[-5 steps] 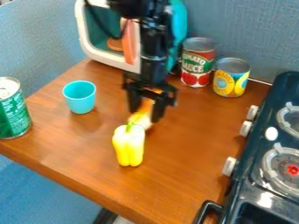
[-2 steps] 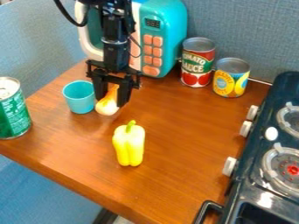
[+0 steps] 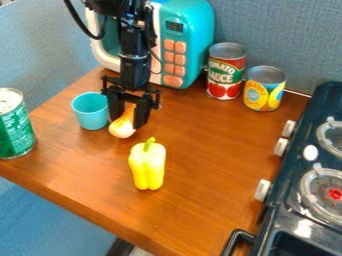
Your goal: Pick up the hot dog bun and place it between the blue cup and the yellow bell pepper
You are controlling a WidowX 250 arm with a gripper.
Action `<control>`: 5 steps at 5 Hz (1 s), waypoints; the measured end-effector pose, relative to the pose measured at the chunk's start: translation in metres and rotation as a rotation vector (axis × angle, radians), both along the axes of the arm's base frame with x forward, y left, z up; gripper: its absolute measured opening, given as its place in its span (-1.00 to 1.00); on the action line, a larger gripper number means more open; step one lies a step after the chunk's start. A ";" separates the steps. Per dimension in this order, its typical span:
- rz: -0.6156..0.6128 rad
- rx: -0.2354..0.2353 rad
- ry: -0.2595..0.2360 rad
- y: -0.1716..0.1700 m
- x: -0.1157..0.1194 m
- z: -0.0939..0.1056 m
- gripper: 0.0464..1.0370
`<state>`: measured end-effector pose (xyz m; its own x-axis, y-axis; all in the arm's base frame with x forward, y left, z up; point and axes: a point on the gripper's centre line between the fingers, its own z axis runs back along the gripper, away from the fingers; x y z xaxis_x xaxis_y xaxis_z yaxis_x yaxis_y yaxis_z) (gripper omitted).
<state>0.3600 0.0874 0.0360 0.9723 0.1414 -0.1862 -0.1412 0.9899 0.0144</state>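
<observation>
A brown wood-look tabletop (image 3: 200, 175) carries everything. The teal-and-white toy microwave (image 3: 190, 40) stands at the back, behind the black two-finger gripper (image 3: 128, 122), whose fingers are closed around a pale, bulb-shaped toy vegetable (image 3: 121, 129). The dark toy stove (image 3: 294, 200) lines the right edge. A green metal can (image 3: 15, 127) stands at far left; a red-and-green can (image 3: 226, 72) and a shorter yellow-and-blue can (image 3: 264, 90) stand behind, right of the microwave. A yellow bell pepper (image 3: 147, 165) stands in front of the gripper, and a light-blue cup (image 3: 91, 112) just beside it, on the picture's left.

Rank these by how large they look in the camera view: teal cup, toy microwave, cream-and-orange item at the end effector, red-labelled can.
1. Toy microwave
2. Red-labelled can
3. Teal cup
4. Cream-and-orange item, partly hidden by the end effector
</observation>
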 end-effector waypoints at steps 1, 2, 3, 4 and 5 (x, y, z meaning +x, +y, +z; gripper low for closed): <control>-0.002 -0.002 0.001 -0.001 0.000 -0.001 0.31; -0.005 -0.027 -0.007 -0.005 0.001 -0.001 0.46; -0.004 -0.027 -0.020 -0.005 0.003 -0.001 0.93; -0.010 -0.026 -0.026 -0.007 0.005 -0.001 0.93; -0.041 -0.022 -0.009 -0.016 0.002 -0.004 0.93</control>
